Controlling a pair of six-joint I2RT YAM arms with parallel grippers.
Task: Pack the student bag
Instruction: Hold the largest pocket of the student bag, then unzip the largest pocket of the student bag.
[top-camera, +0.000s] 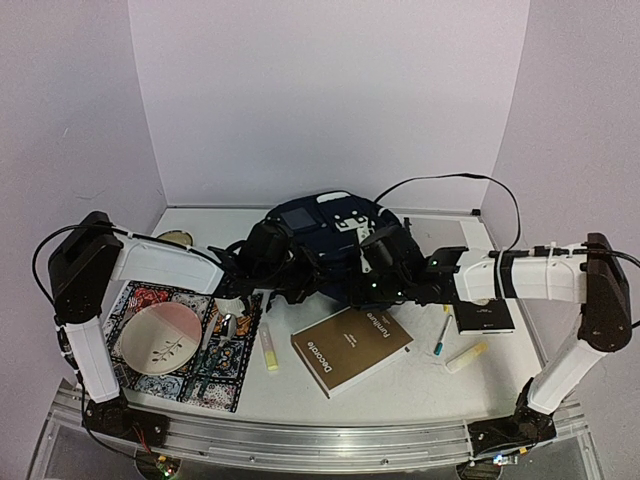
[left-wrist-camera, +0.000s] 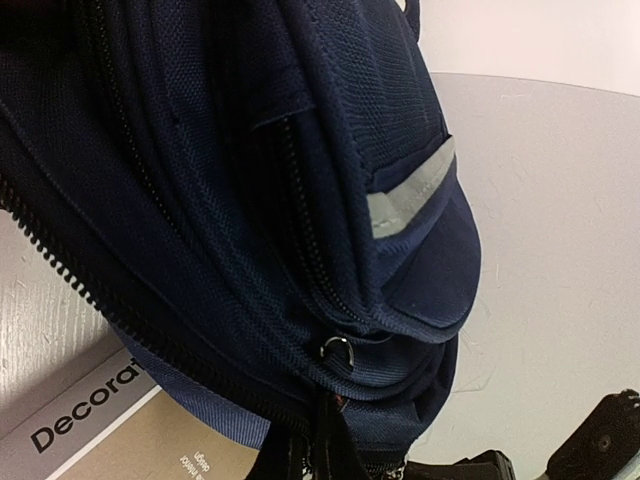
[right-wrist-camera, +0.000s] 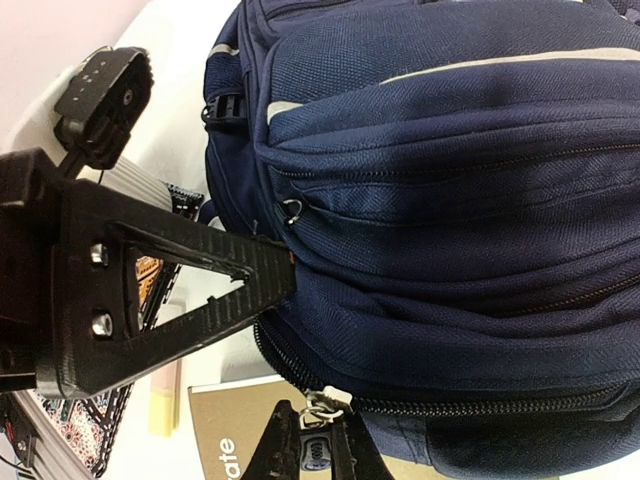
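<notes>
The student bag (top-camera: 330, 235), dark navy with thin white stripes, lies at the back middle of the table and fills both wrist views. My left gripper (left-wrist-camera: 325, 415) is shut on a fold of the bag's fabric just below a small metal ring (left-wrist-camera: 338, 348). In the right wrist view the left gripper (right-wrist-camera: 285, 268) shows as a black wedge pinching the bag's side. My right gripper (right-wrist-camera: 317, 425) is shut on the zipper pull (right-wrist-camera: 315, 455) of the main zip, beside the silver slider (right-wrist-camera: 328, 402). The zip stands open to the right of the slider.
A brown book titled "Decorate" (top-camera: 352, 348) lies in front of the bag. A pink plate (top-camera: 160, 338) sits on a patterned mat (top-camera: 215, 385) at the left. A yellow stick (top-camera: 268, 345), a pen (top-camera: 441, 335), a second yellow stick (top-camera: 465, 357) and a black notebook (top-camera: 485, 315) lie nearby.
</notes>
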